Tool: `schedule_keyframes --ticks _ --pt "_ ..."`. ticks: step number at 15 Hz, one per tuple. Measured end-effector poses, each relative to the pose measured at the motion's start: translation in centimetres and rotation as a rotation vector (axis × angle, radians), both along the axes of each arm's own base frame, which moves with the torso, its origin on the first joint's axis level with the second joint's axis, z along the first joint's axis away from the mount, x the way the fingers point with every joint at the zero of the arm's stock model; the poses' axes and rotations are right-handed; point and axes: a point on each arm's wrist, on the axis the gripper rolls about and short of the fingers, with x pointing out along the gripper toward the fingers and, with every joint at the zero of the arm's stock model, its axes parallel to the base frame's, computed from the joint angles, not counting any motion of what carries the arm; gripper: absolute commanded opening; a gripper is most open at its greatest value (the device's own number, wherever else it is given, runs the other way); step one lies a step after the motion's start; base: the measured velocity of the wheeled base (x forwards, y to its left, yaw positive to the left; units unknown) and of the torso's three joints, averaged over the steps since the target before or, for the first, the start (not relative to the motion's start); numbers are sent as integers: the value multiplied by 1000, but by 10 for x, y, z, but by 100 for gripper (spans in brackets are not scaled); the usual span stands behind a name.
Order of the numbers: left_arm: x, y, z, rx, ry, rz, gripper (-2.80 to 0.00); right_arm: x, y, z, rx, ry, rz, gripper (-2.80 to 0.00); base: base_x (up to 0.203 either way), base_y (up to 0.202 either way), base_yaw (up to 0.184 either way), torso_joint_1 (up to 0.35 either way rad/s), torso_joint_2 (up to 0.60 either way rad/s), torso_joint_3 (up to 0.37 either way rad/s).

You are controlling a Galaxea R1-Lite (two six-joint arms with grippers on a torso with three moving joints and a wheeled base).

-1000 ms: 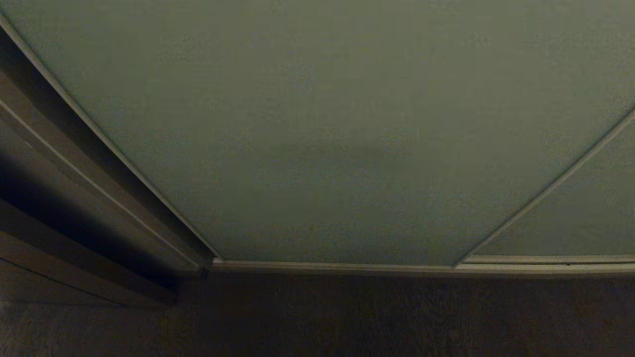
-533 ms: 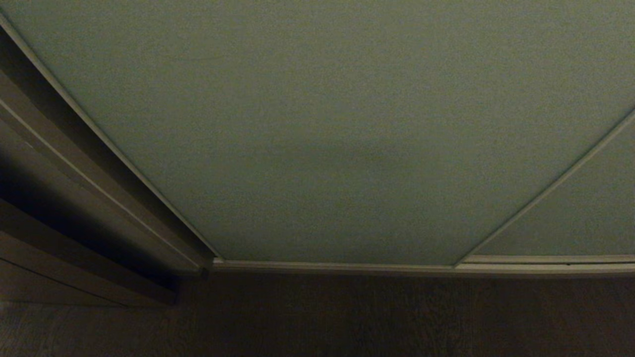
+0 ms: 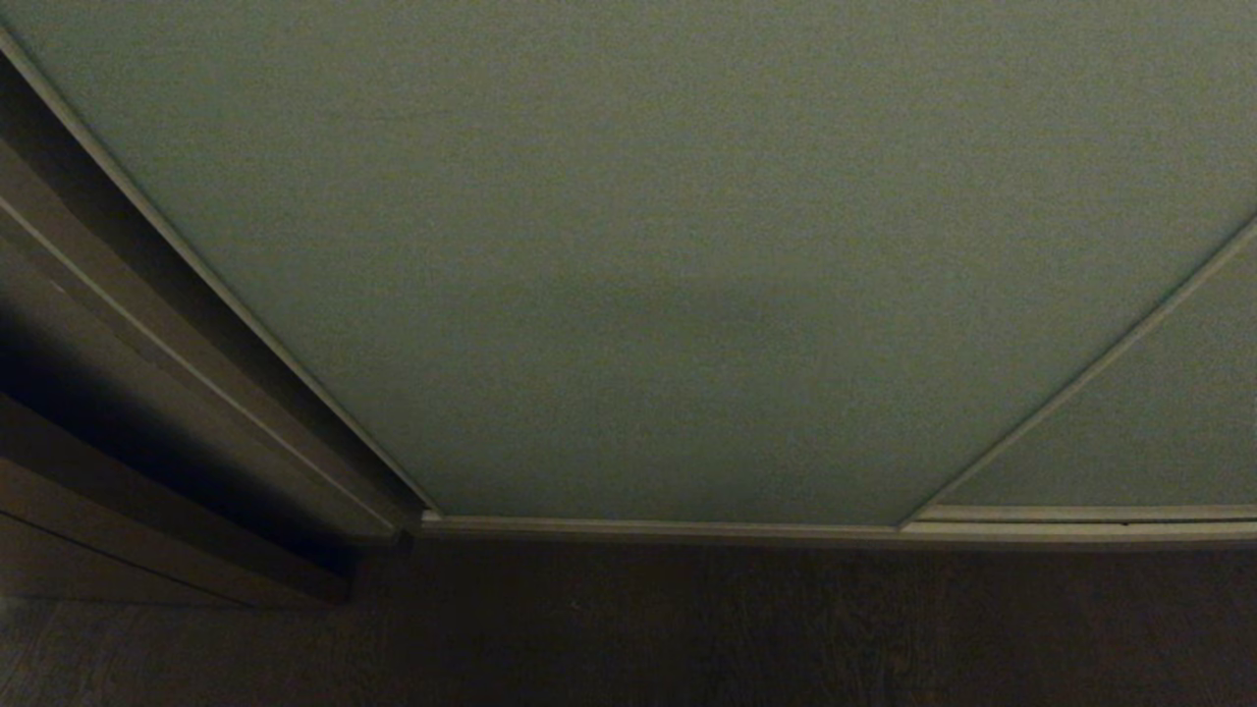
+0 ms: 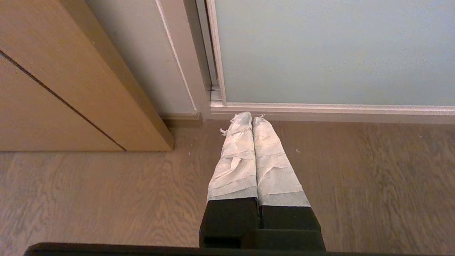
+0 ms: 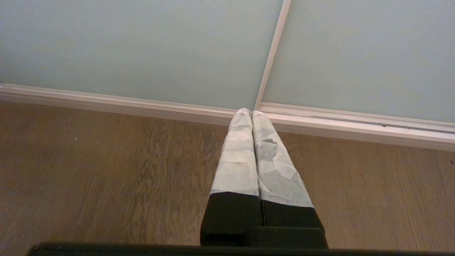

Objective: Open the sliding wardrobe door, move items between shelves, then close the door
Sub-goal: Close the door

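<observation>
Currently left pincer (image 4: 252, 119) fully closed, empty, above wooden floor (image 4: 106, 199), right pincer (image 5: 251, 112) likewise closed, empty

My left gripper (image 4: 252, 119) has black finger bases and long tapered fingers wrapped in wrinkled white tape. My right gripper (image 5: 251, 112) looks the same, tape torn.

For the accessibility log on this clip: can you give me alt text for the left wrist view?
The left gripper, fingers wrapped in white tape and pressed shut, holds nothing above the wooden floor, its tips toward the bottom rail of the closed pale grey-green sliding wardrobe door. A light wooden cabinet stands beside the wardrobe frame.
</observation>
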Motion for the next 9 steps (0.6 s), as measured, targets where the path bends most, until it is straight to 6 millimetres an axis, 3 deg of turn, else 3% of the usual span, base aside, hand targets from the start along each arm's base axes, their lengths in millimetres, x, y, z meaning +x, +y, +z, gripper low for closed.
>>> schedule_keyframes --ticks 9 --pt "0 0 -2 9 22 -3 -280 0 0 0 0 0 0 -280 0 0 0 0 0 0"
